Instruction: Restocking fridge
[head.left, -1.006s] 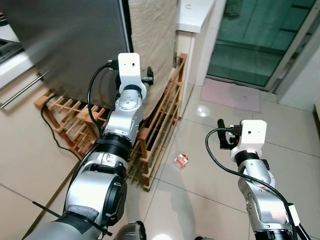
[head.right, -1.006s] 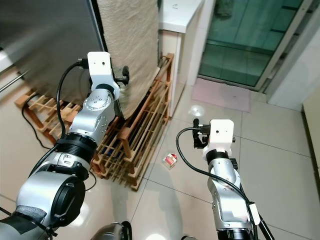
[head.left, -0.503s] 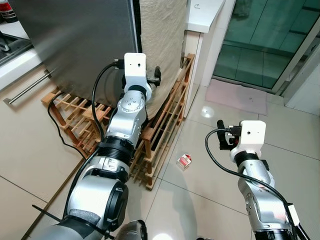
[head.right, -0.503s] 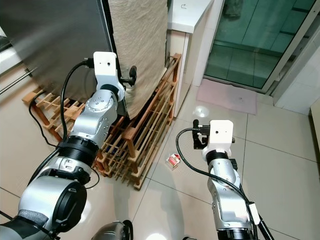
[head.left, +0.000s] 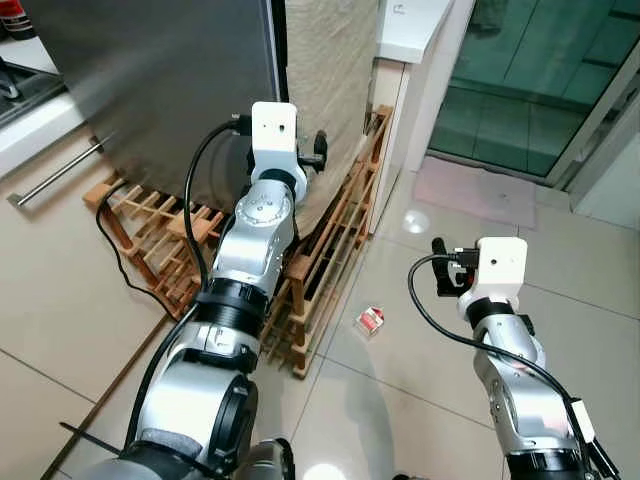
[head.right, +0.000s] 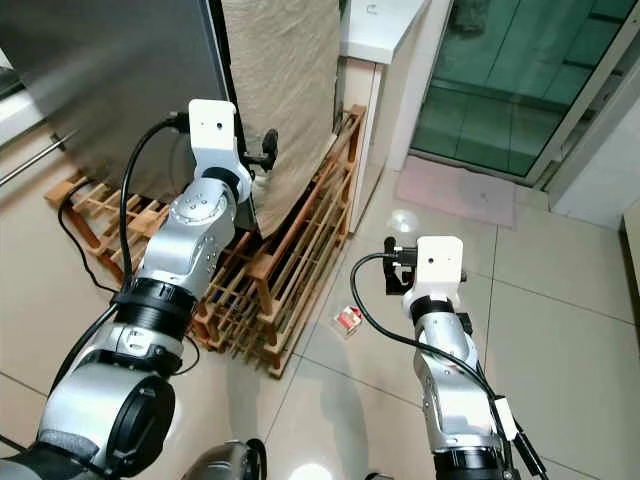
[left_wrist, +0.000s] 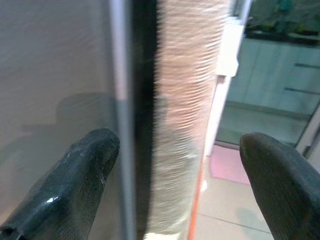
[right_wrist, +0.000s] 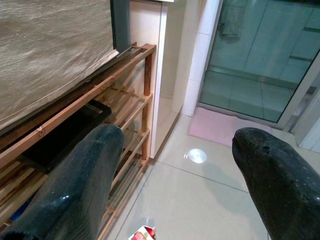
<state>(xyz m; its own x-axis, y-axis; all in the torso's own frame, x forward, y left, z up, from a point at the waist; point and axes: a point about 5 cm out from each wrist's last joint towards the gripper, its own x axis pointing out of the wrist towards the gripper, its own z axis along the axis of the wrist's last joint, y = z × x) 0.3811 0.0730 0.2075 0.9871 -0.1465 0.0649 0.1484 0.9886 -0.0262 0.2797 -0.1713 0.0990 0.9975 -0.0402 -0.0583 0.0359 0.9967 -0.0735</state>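
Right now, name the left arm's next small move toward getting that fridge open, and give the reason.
Probably ease the left gripper forward so a finger enters the dark gap at the fridge door edge. Its fingers are open, level with that edge, with nothing between them, and the cloth-covered side lies just beyond. The right gripper hangs open over the floor tiles.

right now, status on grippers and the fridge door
Left gripper open, raised at fridge door edge. Right gripper open, empty, over the floor. Small red carton on tiles beside wooden rack.
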